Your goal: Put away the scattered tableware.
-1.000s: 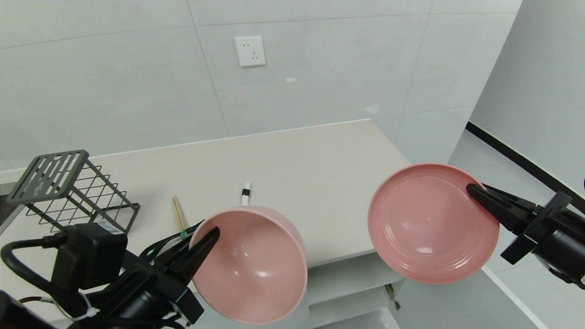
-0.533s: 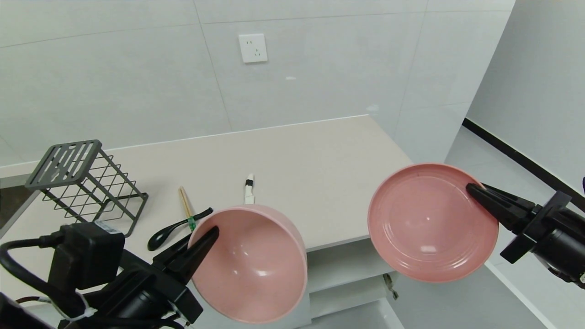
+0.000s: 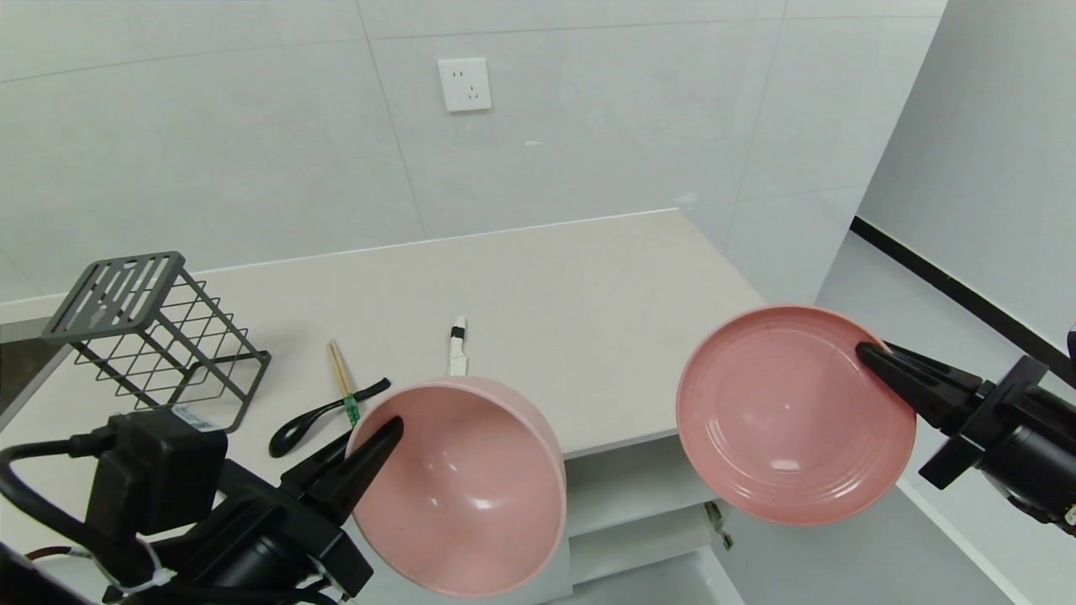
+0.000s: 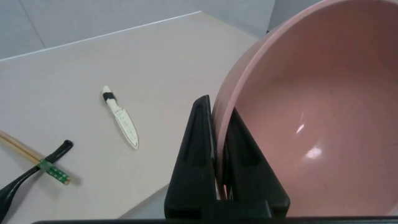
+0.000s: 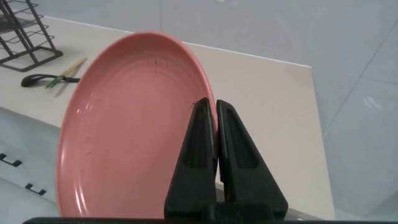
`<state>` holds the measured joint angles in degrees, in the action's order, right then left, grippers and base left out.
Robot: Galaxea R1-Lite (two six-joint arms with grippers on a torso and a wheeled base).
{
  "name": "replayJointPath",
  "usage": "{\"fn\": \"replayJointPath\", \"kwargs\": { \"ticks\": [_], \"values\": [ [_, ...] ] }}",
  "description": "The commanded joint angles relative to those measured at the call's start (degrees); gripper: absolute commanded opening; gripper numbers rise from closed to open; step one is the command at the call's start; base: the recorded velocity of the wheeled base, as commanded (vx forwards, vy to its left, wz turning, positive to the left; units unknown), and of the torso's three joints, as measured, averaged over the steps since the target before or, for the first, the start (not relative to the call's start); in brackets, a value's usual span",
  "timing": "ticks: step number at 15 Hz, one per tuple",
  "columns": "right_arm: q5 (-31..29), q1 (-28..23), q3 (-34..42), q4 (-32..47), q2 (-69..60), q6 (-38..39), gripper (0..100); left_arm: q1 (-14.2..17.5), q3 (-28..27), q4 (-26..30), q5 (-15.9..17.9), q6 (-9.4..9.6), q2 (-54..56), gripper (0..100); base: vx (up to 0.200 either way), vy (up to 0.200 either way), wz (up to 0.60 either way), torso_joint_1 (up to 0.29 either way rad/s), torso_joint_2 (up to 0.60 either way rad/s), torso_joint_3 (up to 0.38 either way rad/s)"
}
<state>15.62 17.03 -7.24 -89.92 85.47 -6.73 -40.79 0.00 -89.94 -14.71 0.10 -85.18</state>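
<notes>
Roughly halfway, tbh. Pink bowl (image 3: 471, 496) clamped at rim by left pincer (image 3: 393, 428), held above counter (image 3: 546, 286) near edge. Pink plate (image 3: 782, 420) pinched at rim by right pincer (image 3: 866, 349), past counter end. Neither stowed yet. Black spoon (image 3: 307, 418), chopsticks (image 3: 340, 382), knife (image 3: 457, 344) left lying on counter.
</notes>
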Motion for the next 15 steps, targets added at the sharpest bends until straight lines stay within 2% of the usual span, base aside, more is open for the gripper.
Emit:
{"fn": "replayJointPath", "kwargs": {
  "ticks": [1,6,15],
  "values": [
    [0.03,0.02,0.03,-0.08,0.14,-0.04,0,0.1,0.0,-0.06,0.04,-0.01,0.1,0,0.0,0.0,0.0,-0.173,0.35,0.168],
    [0.03,0.02,0.3,-0.08,0.4,-0.04,0,0.1,0.0,-0.06,0.04,-0.01,0.45,0,0.0,0.0,0.0,-0.197,0.4,0.194],
    [0.03,0.2,0.56,-0.08,0.58,-0.13,0,0.1,0.0,-0.06,0.04,-0.01,0.54,0,0.0,0.0,0.0,-0.277,0.54,0.264]
  ]
}}
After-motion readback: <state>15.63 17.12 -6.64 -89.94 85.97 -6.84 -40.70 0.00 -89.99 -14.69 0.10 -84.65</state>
